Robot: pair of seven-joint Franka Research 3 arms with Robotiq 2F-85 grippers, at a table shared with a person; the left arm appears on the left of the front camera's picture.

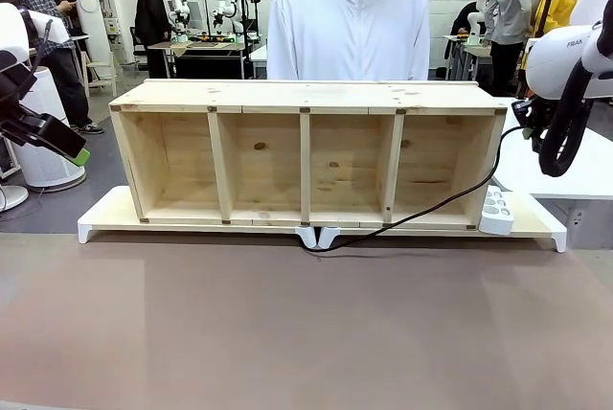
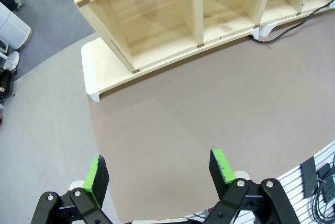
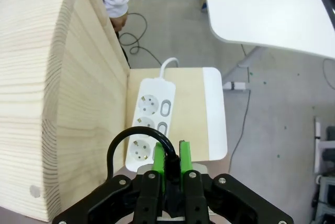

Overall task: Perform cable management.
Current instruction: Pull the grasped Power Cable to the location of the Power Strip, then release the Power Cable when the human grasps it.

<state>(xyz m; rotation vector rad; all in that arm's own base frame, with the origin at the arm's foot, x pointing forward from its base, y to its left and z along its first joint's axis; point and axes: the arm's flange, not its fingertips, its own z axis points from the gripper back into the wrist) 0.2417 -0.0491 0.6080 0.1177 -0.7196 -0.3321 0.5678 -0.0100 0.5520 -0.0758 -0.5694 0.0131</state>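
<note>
Nearest the robot, the brown table [image 1: 306, 333] lies bare. The left gripper [image 2: 158, 170] hangs above it, jaws spread wide, with nothing between the green pads [image 2: 96, 174].

The right gripper [image 3: 171, 167] is clamped tight on the cable [image 1: 421, 211] at the right end of the wooden shelf [image 1: 306, 94], above the white power strip [image 3: 152, 122]. The pinched stretch stands between the pads, and a short loop curls out to one side, in front of the shelf's end wall. From the grip the cable drops past the shelf's right side and runs slack along the front of the white risers [image 1: 105, 214] that carry the shelf. It then dips into the gap where the risers meet at the middle. Where its plug lies cannot be told.

Behind the shelf stands a person [image 1: 350, 27] in a pale hooded top.

The cable looks light, thin and limp. It will likely sag and trail wherever it is unsupported, and it could snag on the wood edges or in the riser gap. Its smooth jacket may slide through the pads unless pinched squarely. A hold close to the stretch being routed, with little slack ahead of the pads, should give the most control.
</note>
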